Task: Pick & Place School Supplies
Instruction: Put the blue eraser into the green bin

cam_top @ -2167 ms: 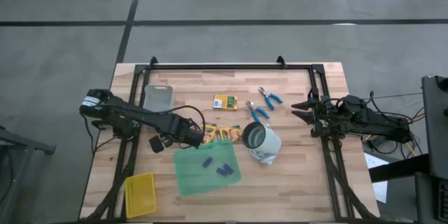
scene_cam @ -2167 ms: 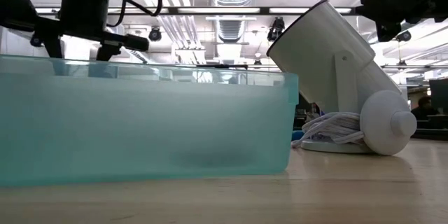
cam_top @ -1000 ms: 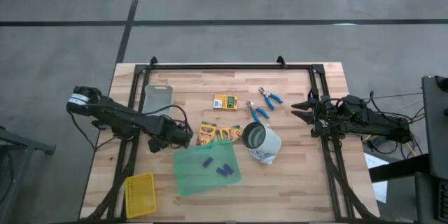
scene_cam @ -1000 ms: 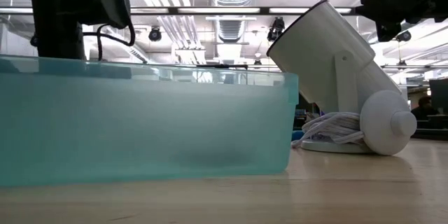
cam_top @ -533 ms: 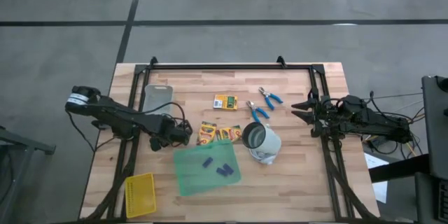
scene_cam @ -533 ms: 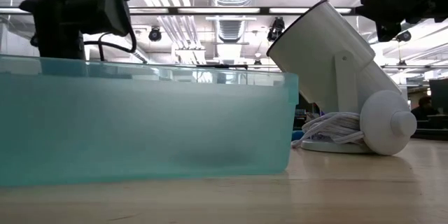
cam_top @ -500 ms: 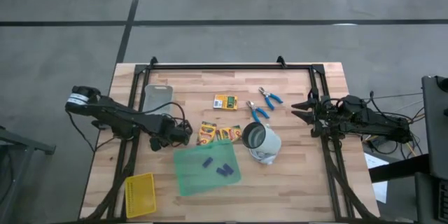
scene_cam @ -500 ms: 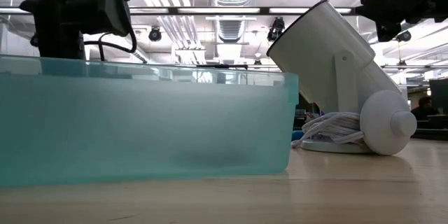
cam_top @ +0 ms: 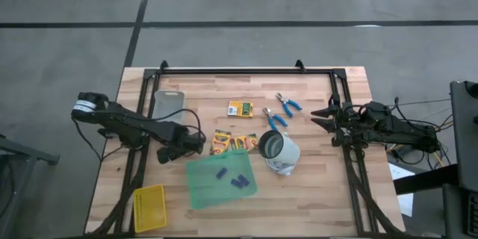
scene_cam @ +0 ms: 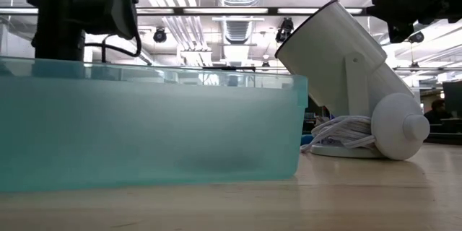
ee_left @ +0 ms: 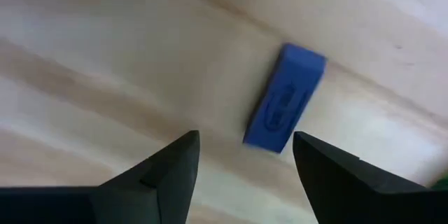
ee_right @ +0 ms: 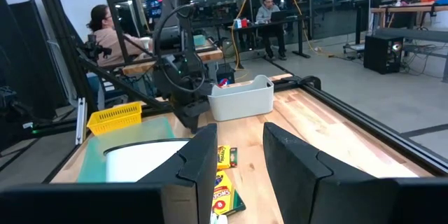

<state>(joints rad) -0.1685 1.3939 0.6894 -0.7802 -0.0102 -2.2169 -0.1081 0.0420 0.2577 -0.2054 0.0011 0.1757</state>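
Cluttering the wooden table (cam_top: 314,187): a white lamp-like device (cam_top: 278,151) on its side at centre, a translucent green bin (cam_top: 219,181) carrying purple-blue pieces (cam_top: 240,181), a yellow mesh basket (cam_top: 149,208) at the near left corner, a grey bin (cam_top: 168,104). Crayon boxes (cam_top: 230,143) lie just left of the device, one more (cam_top: 240,108) and two blue-handled tools (cam_top: 282,110) beyond it. Left gripper (ee_left: 241,155), jaws wide and empty, hangs over bare wood; a blue oblong piece (ee_left: 285,97) lies just beyond the fingertip gap, untouched. Right gripper (ee_right: 239,155), partly open, empty, waits at the right edge.
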